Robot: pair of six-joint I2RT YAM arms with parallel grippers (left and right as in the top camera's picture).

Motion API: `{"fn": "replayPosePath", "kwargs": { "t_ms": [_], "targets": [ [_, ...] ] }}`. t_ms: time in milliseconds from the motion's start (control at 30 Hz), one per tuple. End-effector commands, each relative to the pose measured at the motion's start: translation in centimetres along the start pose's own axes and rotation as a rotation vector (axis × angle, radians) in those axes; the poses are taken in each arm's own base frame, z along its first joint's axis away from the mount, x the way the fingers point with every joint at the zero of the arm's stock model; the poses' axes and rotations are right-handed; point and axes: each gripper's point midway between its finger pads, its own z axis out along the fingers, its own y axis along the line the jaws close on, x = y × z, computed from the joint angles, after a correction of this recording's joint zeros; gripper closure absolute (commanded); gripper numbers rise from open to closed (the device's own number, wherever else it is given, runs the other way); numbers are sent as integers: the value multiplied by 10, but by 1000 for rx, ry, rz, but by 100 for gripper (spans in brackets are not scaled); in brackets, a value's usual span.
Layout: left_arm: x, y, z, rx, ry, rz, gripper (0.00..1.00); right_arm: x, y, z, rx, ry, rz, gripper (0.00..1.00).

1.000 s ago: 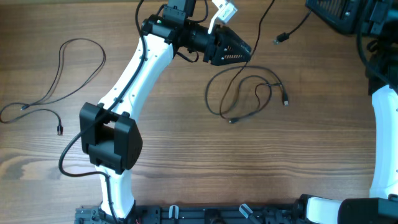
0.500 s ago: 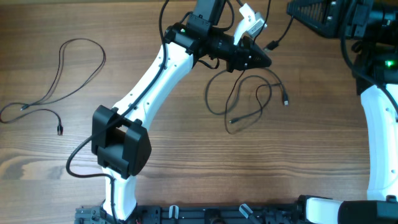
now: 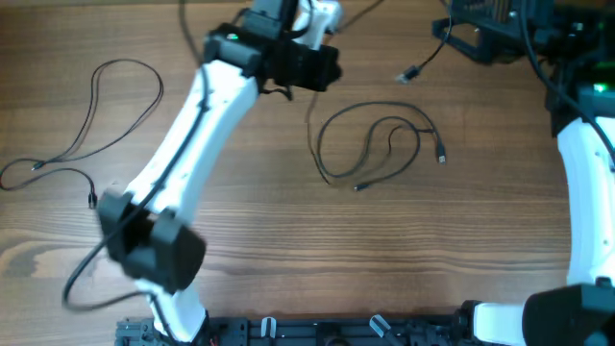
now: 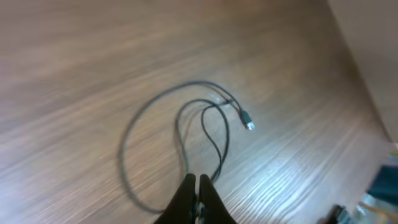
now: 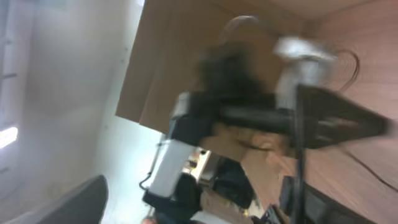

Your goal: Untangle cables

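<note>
A looped cable (image 3: 375, 146) (image 4: 186, 118) with a silver-tipped plug (image 3: 440, 154) (image 4: 247, 123) lies mid-table. Over it lies a strand (image 3: 310, 120) of a third cable, which rises to my left gripper (image 3: 309, 88) (image 4: 198, 185), whose fingers are pressed shut on that strand. It runs on, taut, off the far edge. A second cable (image 3: 91, 120) lies loose at the far left. The third cable's plug end (image 3: 408, 74) lies below my right gripper (image 3: 457, 33) (image 5: 199, 205), whose fingers stand wide apart with nothing between them. Both arms are blurred.
My left arm (image 3: 178, 159) slants across the table from the front edge to the far centre. The right arm (image 3: 586, 183) runs along the right side. In the right wrist view the left arm (image 5: 249, 112) fills the middle, blurred.
The left gripper closed near the far centre and swung left, pulling a strand of the third cable with it. The right gripper went from shut to open. The third cable's plug end shifted left.
</note>
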Motion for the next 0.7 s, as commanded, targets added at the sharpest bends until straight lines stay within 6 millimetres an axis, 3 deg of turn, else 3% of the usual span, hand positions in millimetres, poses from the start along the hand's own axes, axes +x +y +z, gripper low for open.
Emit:
{"fn": "replayPosePath", "kwargs": {
  "t_ms": [0, 100, 167, 233, 333, 400, 467, 500, 600, 667],
  "targets": [
    [-13, 3, -75, -119, -127, 38, 96, -6, -36, 0, 10, -20, -109, 1],
    [-13, 8, -107, -143, -169, 18, 96, -16, -71, -2, 83, -114, -69, 0],
    [-14, 12, -131, -164, -210, 2, 96, -18, -113, -9, 237, -203, -9, 0],
    [-24, 13, -161, -162, -302, -23, 96, -7, -157, -22, 442, -249, 70, 0],
    [-46, 17, -206, -159, -467, -35, 96, 16, -199, -44, 684, -245, 140, 0],
    [-61, 28, -248, -199, -601, -64, 96, 29, -213, -54, 781, -218, 163, 0],
    [-72, 46, -303, -251, -756, -95, 96, 39, -223, -63, 861, -198, 180, 0],
    [-74, 64, -343, -310, -853, -122, 96, 45, -228, -69, 906, -186, 192, 0],
    [-65, 105, -397, -438, -960, -182, 96, 51, -230, -70, 921, -161, 187, 0],
    [-54, 135, -410, -502, -964, -241, 96, 52, -231, -71, 930, -159, 192, 0]
  ]
}}
